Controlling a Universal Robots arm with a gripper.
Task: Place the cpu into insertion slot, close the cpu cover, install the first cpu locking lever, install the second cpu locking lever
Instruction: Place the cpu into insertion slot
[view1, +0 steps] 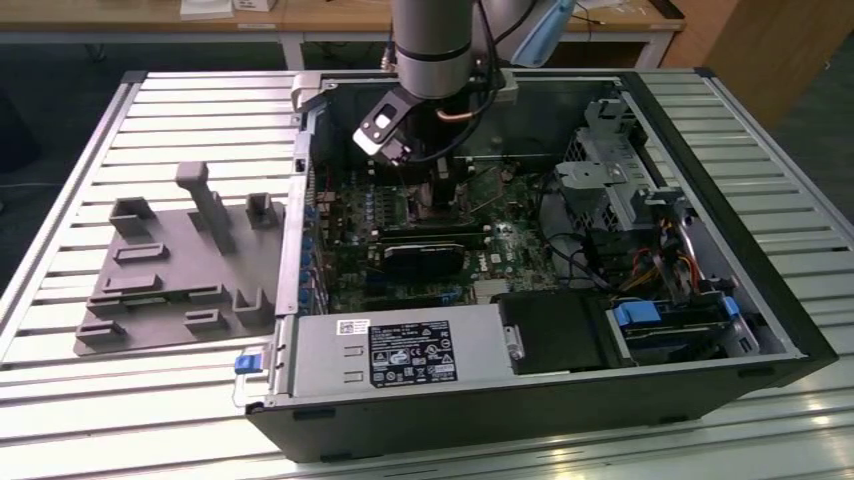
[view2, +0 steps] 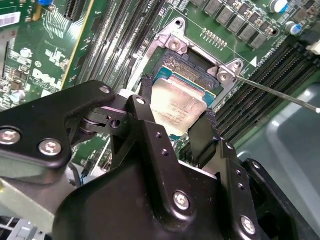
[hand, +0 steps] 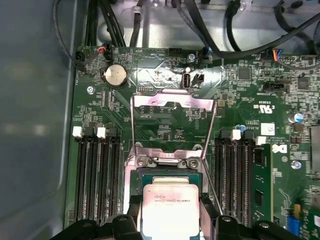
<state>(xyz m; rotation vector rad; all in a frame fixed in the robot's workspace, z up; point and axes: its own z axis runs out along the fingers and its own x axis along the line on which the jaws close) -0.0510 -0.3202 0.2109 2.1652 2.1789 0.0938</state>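
Note:
My gripper (view2: 177, 101) is shut on the cpu (view2: 175, 112), a pale silver square chip pinched on two opposite edges by the black fingers (view2: 204, 131). The chip hovers just over the insertion slot (view2: 192, 67), whose dark centre and silver rim show past its far edge. In the first wrist view the cpu (hand: 170, 210) sits between the gripper's (hand: 170, 200) fingers above the slot (hand: 167, 170). The cpu cover (hand: 172, 99) is swung open, away from the slot. Both thin wire levers (hand: 131, 127) stand raised beside it. In the exterior view the gripper (view1: 430, 195) reaches down into the computer case.
Long black memory slots (hand: 95, 170) flank the socket on both sides. A coin battery (hand: 114, 75) and cables (hand: 200, 30) lie beyond the cover. The open case (view1: 747, 250) holds a power supply (view1: 387, 355) and drive cage (view1: 627, 180). A grey fixture plate (view1: 174, 270) lies at the exterior view's left.

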